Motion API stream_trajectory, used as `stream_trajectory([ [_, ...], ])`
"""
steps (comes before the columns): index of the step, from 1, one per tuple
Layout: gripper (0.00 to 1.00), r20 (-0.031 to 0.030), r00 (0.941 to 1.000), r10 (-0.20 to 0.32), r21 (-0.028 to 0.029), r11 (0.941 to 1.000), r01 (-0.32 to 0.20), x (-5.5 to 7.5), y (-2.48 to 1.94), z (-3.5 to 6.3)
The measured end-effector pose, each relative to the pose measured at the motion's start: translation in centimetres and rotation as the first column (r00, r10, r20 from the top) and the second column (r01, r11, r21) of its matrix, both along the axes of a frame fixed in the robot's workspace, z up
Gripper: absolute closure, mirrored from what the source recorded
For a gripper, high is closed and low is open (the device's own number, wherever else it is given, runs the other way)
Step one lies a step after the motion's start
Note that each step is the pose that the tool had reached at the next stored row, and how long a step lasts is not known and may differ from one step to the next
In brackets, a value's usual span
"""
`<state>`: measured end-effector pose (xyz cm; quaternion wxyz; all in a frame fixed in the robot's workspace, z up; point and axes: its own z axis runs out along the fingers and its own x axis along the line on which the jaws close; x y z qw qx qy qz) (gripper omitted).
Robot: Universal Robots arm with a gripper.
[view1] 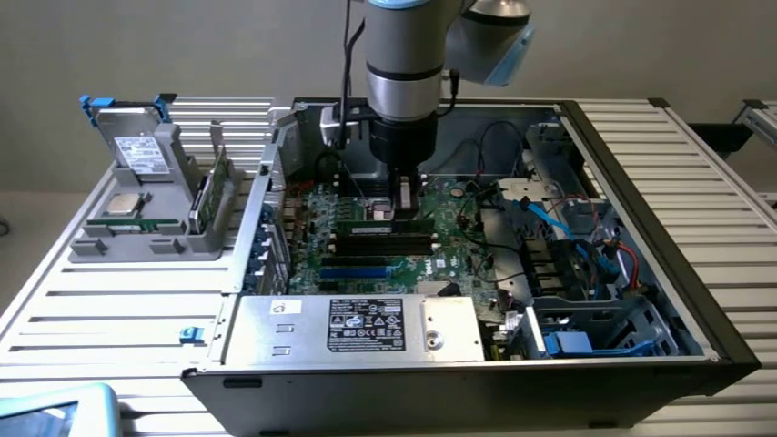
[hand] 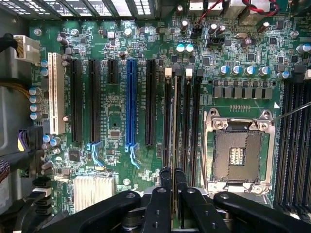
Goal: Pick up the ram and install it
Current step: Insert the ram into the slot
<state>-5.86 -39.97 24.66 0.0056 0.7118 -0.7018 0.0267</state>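
1 arm (view1: 401, 55) reaches down into 1 open computer case (view1: 486, 396) that lies on the slatted worktop (view1: 109, 300). The case holds the green motherboard (hand: 112, 107), which carries 1 white expansion slot (hand: 56, 92), 1 blue expansion slot (hand: 131, 102) and 1 empty processor socket (hand: 238, 150).

At the exterior view's left, 1 grey holder (view1: 146, 246) stands on the worktop. It holds 1 drive (view1: 144, 155) with a white label and 1 silver-topped processor (view1: 122, 202).

The 1 gripper (hand: 173, 182) is clenched on the ram (hand: 175, 121), gripping it by its 2 flat faces. The ram stands on edge over the black memory slots (hand: 187, 121), just beside the socket. Its long axis runs along the slots, from the exterior view's left to the exterior view's right. I cannot tell whether it is seated in a slot or held just above it.
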Motion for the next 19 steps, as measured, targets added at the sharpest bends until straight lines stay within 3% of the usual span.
stream_trajectory([
  [4,0.86,-0.006,1.0,0.0,0.0006,1.0,0.0,0.0,-0.04,-0.19],
  [14,0.86,-0.0059,1.0,0.0,0.0002,1.0,0.0,-0.11,-0.28,-0.58],
  [17,0.86,-0.0048,1.0,0.0,-0.0026,1.0,0.0,-0.14,-0.28,-0.7],
  [19,0.86,-0.0042,1.0,0.0,-0.0096,1.0,0.0,-0.15,-0.28,-0.79],
])
